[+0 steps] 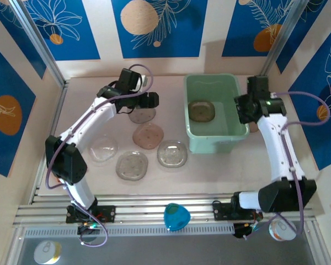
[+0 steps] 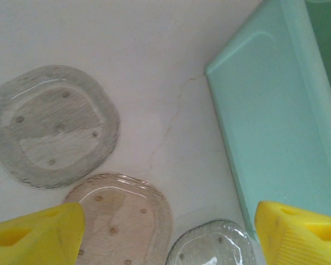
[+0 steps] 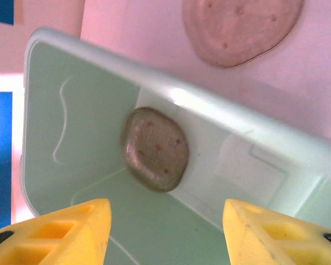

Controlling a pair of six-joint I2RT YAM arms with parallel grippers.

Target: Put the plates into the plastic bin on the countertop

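Countertop [image 1: 171, 185]: smooth, pale and faintly veined. A flat plate can skate on it when a finger pushes at an edge.

Bin [image 1: 218, 142]: mint plastic tub with a rolled rim and glossy walls. It looks light, so arm contact at the rim may shift it. One brownish plate [image 1: 201, 110] lies inside.

Plates [image 1: 132, 164]: five lie on the countertop left of the bin. They are thin, translucent, rounded-square and dimpled, with low rims. This leaves little to pinch, so slip is likely. The grey plate [image 2: 52, 124] and pink plate [image 2: 118, 221] may touch; lifting one could drag the other.

Left gripper [image 2: 168, 232]: jaws wide and empty, above these plates.

Right gripper [image 3: 165, 226]: jaws apart and empty, above the bin.
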